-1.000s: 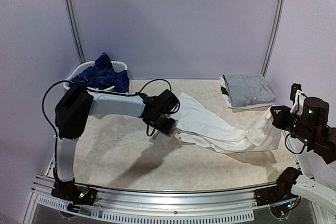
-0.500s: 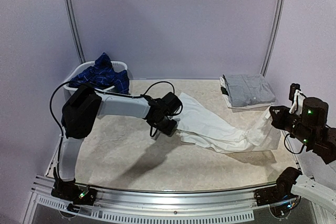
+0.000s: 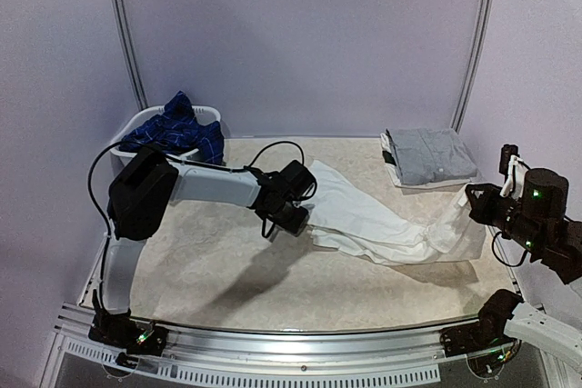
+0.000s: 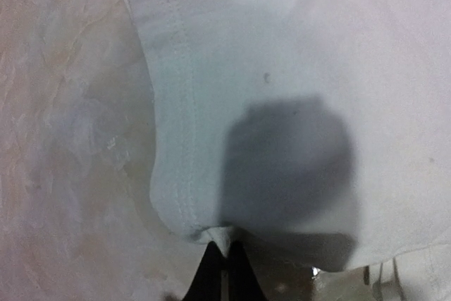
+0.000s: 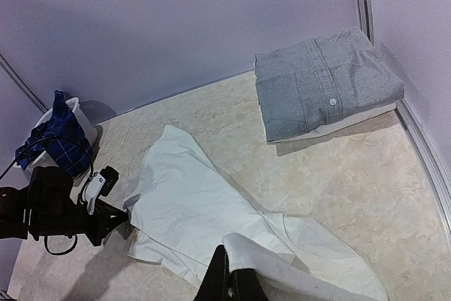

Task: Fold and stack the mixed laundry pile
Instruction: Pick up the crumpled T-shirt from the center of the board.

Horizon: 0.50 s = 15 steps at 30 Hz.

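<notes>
Now, L arm first: your left end effector (image 4: pixel 224 266) is clenched on the left edge of the white trousers (image 3: pixel 364 215), pinching a hem fold low over the surface (image 3: pixel 209 261). R arm: your right end effector (image 5: pixel 229 276) is also clenched, gripping the opposite end, raised high. The trousers' long axis runs left-right btw the two, sagging onto the surface mid-span, so each arm sits at its own end. Far right, a grey folded shirt (image 3: pixel 429 156) lies near that end but apart; a wide swing could prob. brush it. Far left, a white basket (image 3: pixel 136 122) w/ a navy plaid shirt (image 3: pixel 177 134) sits well apart.
</notes>
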Available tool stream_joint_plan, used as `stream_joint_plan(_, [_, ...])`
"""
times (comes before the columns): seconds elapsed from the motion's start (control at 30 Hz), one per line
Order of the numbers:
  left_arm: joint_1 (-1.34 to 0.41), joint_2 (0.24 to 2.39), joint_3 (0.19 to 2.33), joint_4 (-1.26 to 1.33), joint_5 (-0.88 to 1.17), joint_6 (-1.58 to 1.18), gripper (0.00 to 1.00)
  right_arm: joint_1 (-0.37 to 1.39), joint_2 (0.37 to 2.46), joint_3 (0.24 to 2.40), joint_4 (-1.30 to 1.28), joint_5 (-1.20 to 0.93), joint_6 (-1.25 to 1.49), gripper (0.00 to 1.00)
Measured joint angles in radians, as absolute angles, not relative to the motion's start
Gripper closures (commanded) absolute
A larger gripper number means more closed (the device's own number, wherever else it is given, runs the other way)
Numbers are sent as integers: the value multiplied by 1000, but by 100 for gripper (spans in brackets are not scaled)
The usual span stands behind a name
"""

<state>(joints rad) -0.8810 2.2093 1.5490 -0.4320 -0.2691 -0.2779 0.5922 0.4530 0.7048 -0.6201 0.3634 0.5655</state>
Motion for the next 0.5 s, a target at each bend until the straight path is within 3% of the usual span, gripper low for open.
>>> stream_joint_plan(0.27, [-878, 2158, 1451, -343, -270, -277, 100, 592, 463, 705, -619, 363, 564, 99])
stream_joint_plan(0.5, [-875, 1919, 1242, -316, -294, -280, 100, 592, 424, 699, -619, 364, 572, 99])
